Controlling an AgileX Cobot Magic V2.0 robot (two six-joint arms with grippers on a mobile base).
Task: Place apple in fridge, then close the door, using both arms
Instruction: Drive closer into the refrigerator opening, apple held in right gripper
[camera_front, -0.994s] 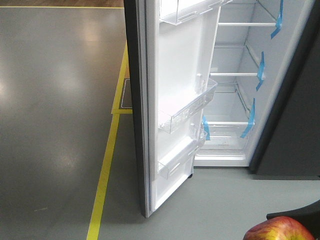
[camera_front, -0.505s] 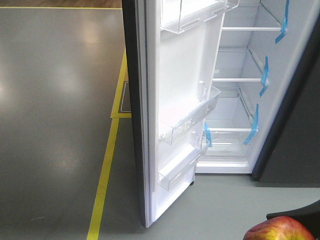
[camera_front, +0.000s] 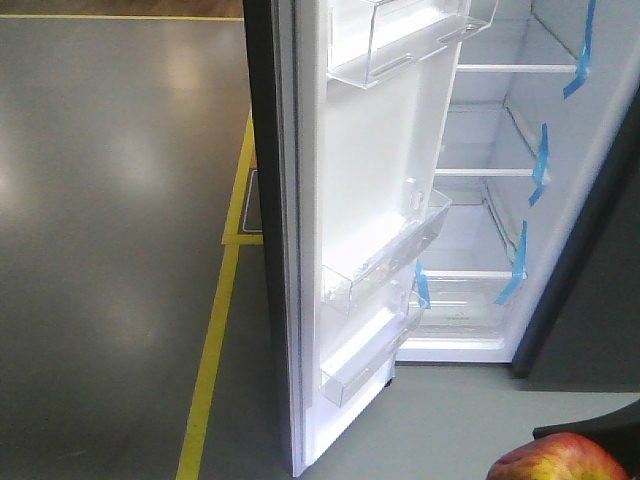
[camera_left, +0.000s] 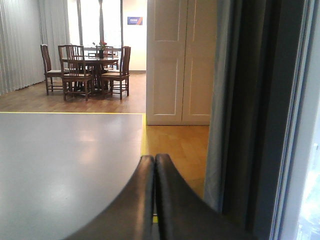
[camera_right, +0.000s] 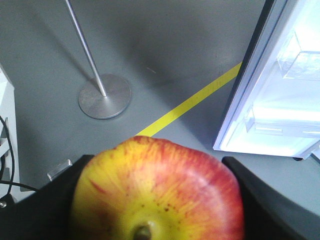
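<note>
Apple (camera_right: 165, 200): gripped low in front of the open fridge (camera_front: 475, 130), well short of its shelves (camera_front: 485, 172). It is round and glossy, red streaked over yellow, with its stem dimple toward the wrist camera.
Right gripper (camera_right: 157, 167): closed on the apple, one dark finger on each flank, so the fruit cannot roll.
Left gripper (camera_left: 154, 165): curved black fingers pressed together, holding nothing. It sits near the door (camera_front: 365, 180), probably ready to push it later.
Door: swung wide for access, with a smooth white lining and clear rigid bins (camera_front: 390, 262).
Fridge interior: white walls, with blue tape (camera_front: 541, 160) at the shelf ends.
</note>
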